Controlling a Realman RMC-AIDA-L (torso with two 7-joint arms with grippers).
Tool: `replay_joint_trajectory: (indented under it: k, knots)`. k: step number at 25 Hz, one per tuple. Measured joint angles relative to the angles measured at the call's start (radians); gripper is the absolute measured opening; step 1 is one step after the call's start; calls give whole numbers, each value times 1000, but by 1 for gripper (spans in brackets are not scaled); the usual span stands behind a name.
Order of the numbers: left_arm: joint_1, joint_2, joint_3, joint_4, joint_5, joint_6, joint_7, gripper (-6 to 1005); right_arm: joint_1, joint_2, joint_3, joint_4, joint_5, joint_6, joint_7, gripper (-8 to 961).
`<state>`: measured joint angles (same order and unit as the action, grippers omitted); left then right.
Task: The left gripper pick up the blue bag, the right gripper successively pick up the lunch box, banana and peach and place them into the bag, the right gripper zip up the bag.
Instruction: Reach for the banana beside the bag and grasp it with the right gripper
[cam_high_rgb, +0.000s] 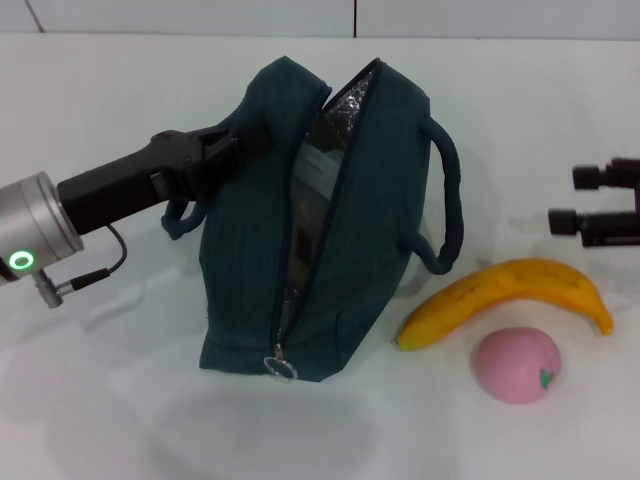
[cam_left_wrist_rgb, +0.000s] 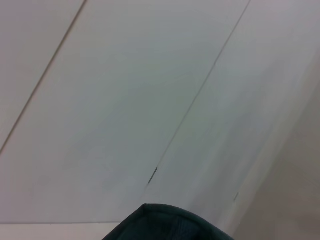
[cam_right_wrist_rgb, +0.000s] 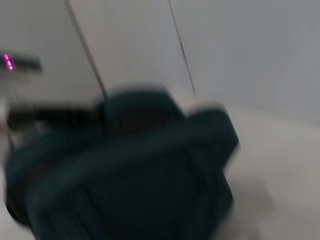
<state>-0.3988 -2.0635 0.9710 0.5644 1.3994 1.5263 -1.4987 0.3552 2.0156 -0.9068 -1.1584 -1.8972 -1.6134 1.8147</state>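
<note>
The blue bag (cam_high_rgb: 320, 230) stands upright mid-table with its zipper open, silver lining showing and the ring pull (cam_high_rgb: 281, 367) at its near end. My left gripper (cam_high_rgb: 238, 142) is shut on the bag's upper left side, by the top rim. A pale flat shape inside the opening looks like the lunch box (cam_high_rgb: 318, 170). The banana (cam_high_rgb: 510, 292) and the pink peach (cam_high_rgb: 517, 365) lie on the table to the right of the bag. My right gripper (cam_high_rgb: 562, 199) hovers open and empty at the far right, above the banana. The bag (cam_right_wrist_rgb: 130, 170) fills the lower left of the right wrist view.
The white table (cam_high_rgb: 90, 400) runs back to a pale wall. One bag handle (cam_high_rgb: 447, 200) loops out toward the banana, the other (cam_high_rgb: 180, 218) hangs under my left gripper. The left wrist view holds only wall panels and a corner of the bag (cam_left_wrist_rgb: 165, 225).
</note>
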Motion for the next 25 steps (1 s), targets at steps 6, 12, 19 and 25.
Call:
replay_joint_trajectory:
  k: [6, 12, 19, 25]
  knots:
    - [-10, 1, 0, -1, 6, -6, 0, 40, 65, -3, -14, -116, -264, -20, 116, 795]
    - [-19, 5, 0, -1, 6, -12, 0, 40, 108, -3, -76, -141, -399, -37, 183, 782]
    - [-20, 12, 0, -1, 1, -13, 1, 40, 146, -2, -249, -150, -524, 12, 244, 768]
    - [-23, 16, 0, -1, 0, -12, 4, 40, 189, 2, -294, -134, -553, 33, 264, 755]
